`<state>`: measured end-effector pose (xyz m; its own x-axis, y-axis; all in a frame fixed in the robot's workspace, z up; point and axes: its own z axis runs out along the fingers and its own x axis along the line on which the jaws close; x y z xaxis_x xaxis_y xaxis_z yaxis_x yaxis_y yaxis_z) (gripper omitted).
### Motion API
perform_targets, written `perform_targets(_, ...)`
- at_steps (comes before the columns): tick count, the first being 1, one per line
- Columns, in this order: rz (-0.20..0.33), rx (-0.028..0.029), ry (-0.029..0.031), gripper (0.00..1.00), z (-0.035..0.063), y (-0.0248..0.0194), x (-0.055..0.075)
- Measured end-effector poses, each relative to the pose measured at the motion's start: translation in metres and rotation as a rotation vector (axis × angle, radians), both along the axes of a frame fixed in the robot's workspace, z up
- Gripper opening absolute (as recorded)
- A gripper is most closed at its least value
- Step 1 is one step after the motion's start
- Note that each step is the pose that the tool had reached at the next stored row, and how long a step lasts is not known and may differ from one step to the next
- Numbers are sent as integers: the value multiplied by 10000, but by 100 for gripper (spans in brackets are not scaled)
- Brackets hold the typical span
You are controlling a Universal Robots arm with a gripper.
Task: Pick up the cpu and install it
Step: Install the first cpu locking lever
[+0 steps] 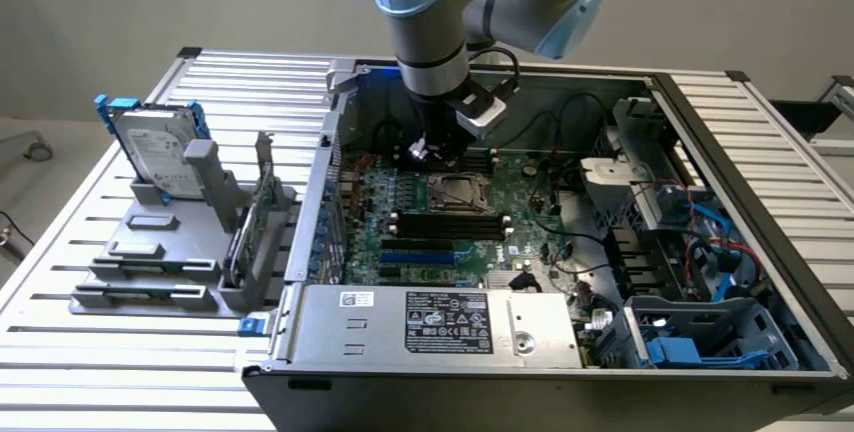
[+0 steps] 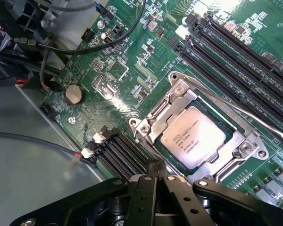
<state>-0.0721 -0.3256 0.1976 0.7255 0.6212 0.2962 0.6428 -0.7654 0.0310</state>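
The cpu (image 2: pixel 193 136), a silvery square chip with printed text, lies flat inside the metal-framed socket (image 2: pixel 153 117) of the green motherboard (image 2: pixel 108 52); the frame's plate is down around its edges. A thin metal lever (image 2: pixel 254 117) runs along one side of the socket. My gripper (image 2: pixel 156 175) hangs just off the socket's edge with its black fingers pressed together and nothing between them. In the exterior view my gripper (image 1: pixel 427 148) hovers inside the open computer case, slightly above and beside the socket (image 1: pixel 461 192).
Black memory slots (image 2: pixel 236 61) and a coin battery (image 2: pixel 74 94) flank the socket, and black cables (image 2: pixel 85 47) cross the board. The case walls (image 1: pixel 327 152) surround the board. A hard drive in a blue bracket (image 1: pixel 154 147) stands on a grey fixture (image 1: pixel 147 272) at the exterior view's left.
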Motion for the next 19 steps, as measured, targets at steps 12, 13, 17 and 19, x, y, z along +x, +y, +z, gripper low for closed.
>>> perform_targets(12, -45, 21, 2, 11, 29, 25, -95)
perform_targets(13, -46, 22, 2, 11, 30, 37, -101)
perform_targets(17, -53, 24, 0, 11, 29, 79, -117)
perform_targets(19, -51, 24, 1, 11, 31, 79, -117)
